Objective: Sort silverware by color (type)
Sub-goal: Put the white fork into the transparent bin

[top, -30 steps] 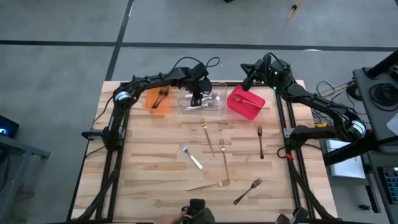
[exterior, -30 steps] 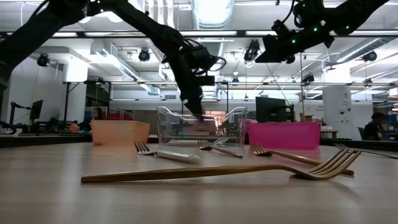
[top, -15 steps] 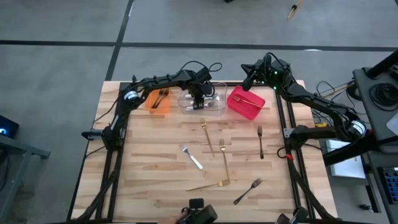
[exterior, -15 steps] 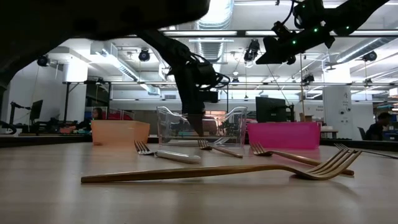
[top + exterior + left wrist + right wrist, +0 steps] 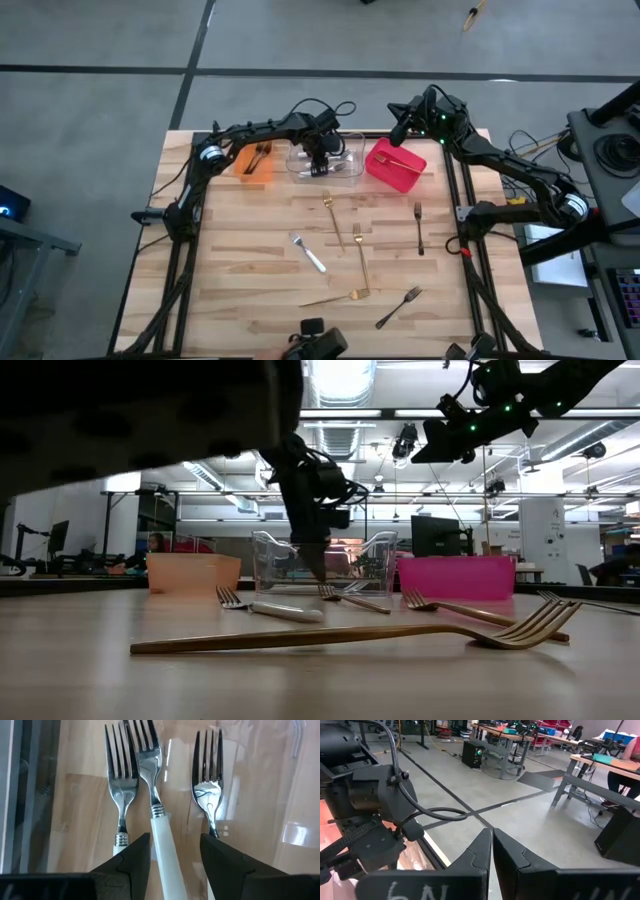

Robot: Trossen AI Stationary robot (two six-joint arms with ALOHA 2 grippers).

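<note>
Left wrist view: three silver forks (image 5: 155,795) lie side by side, tines the same way, on the floor of the clear bin (image 5: 328,160); at least two have white handles below a ribbed collar, and the left gripper (image 5: 172,852) hangs over them with its fingers parted and nothing between them. High view: loose on the wooden table (image 5: 240,260) are three gold forks (image 5: 358,262), one white-handled silver fork (image 5: 308,252) and two dark forks (image 5: 418,227), with dark pieces in the orange bin (image 5: 252,162) and a gold piece in the red bin (image 5: 395,165). The right gripper (image 5: 491,847) is pressed closed and empty, raised above the table's far edge near the red bin.
</note>
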